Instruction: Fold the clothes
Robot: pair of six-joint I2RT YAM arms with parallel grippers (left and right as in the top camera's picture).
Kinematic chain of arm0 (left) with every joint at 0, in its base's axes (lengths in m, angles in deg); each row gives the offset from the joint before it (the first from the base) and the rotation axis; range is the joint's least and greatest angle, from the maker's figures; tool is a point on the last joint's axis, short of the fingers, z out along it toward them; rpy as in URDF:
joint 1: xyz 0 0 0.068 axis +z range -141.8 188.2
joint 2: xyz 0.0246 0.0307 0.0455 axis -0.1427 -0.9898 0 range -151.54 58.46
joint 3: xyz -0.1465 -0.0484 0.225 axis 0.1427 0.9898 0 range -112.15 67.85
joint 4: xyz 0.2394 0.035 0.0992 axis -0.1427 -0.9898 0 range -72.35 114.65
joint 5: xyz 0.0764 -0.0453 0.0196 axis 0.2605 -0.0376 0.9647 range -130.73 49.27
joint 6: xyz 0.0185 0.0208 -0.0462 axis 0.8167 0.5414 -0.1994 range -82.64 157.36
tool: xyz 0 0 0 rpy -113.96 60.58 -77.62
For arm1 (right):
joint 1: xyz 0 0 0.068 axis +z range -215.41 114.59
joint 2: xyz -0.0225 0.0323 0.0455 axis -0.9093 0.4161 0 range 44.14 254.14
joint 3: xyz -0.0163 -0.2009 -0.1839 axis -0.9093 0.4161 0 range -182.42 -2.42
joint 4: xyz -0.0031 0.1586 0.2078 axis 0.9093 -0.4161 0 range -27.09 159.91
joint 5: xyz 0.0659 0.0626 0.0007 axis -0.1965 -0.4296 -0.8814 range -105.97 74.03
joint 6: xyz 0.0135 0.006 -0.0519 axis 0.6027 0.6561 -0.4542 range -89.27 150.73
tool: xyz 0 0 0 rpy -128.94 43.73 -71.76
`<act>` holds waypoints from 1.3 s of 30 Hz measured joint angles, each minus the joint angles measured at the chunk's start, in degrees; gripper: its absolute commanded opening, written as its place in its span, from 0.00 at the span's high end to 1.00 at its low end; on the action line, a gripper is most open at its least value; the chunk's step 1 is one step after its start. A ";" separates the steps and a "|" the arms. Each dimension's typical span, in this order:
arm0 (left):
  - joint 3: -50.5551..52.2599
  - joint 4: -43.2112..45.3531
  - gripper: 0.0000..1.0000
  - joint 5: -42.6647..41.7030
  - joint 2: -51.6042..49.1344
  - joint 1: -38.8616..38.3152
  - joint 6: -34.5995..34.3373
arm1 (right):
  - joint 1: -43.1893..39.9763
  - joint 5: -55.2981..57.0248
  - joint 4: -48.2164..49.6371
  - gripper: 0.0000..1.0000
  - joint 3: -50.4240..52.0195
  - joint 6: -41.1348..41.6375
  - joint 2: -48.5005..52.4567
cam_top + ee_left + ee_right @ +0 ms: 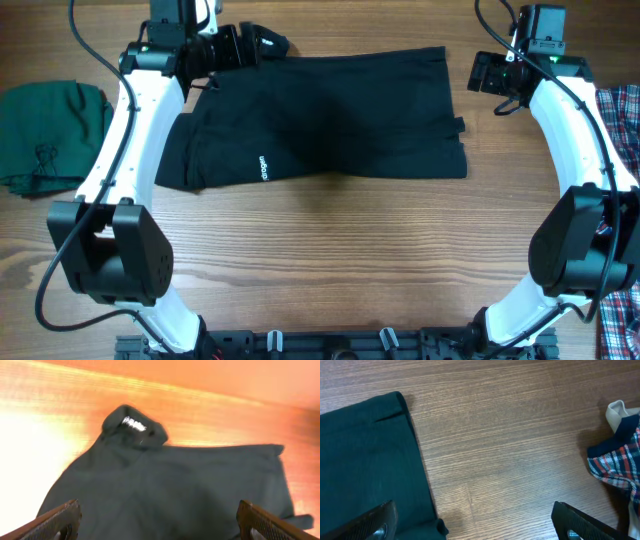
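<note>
Left gripper [240,47], jaws spread wide, hovers at the collar end of the black shirt [330,120], which lies flat on the table [330,240], long axis left to right; right gripper [492,73], equally spread, sits just beside the hem end

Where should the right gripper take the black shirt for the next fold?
Take the hem corner of the black shirt, on the far side of the table. Bring the right gripper in from the shirt's right edge, over bare wood. The corner lies flat with free edges on two sides, and the open gripper is already beside it.
</note>
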State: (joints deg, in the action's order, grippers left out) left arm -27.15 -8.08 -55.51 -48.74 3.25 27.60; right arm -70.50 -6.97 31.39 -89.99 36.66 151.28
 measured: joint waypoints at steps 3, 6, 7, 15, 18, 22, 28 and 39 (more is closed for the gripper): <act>-0.20 3.26 0.03 -1.22 0.02 0.00 -3.08 | 0.00 0.00 0.00 0.00 0.00 0.00 0.00; -5.92 -0.94 0.05 0.61 -0.50 0.04 -6.21 | 0.00 0.00 -0.02 0.00 0.00 0.00 0.00; -8.76 -2.78 0.05 1.60 -0.66 0.04 -6.49 | 0.00 0.00 -0.04 0.00 0.00 0.00 0.00; -22.80 -5.44 0.08 9.14 -3.15 0.04 -7.82 | 0.00 0.00 -0.02 0.00 0.00 0.00 0.00; -22.84 -1.33 0.07 10.32 -9.94 0.04 -8.20 | 0.00 0.00 0.00 0.00 0.00 -0.02 0.00; -22.73 7.56 0.07 10.47 -20.44 -0.24 -8.22 | 0.00 0.00 0.00 0.00 0.00 0.00 0.00; -22.75 14.97 0.14 10.21 -30.82 -0.35 -8.39 | 0.00 0.00 0.00 0.00 0.00 0.00 0.00; -22.75 14.36 0.24 9.35 -35.85 -0.35 -2.84 | 0.00 0.00 0.00 0.00 0.00 0.00 0.00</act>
State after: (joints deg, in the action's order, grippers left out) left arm -49.90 6.28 -46.16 -84.59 2.90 24.76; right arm -70.50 -6.97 31.39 -89.99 36.66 151.28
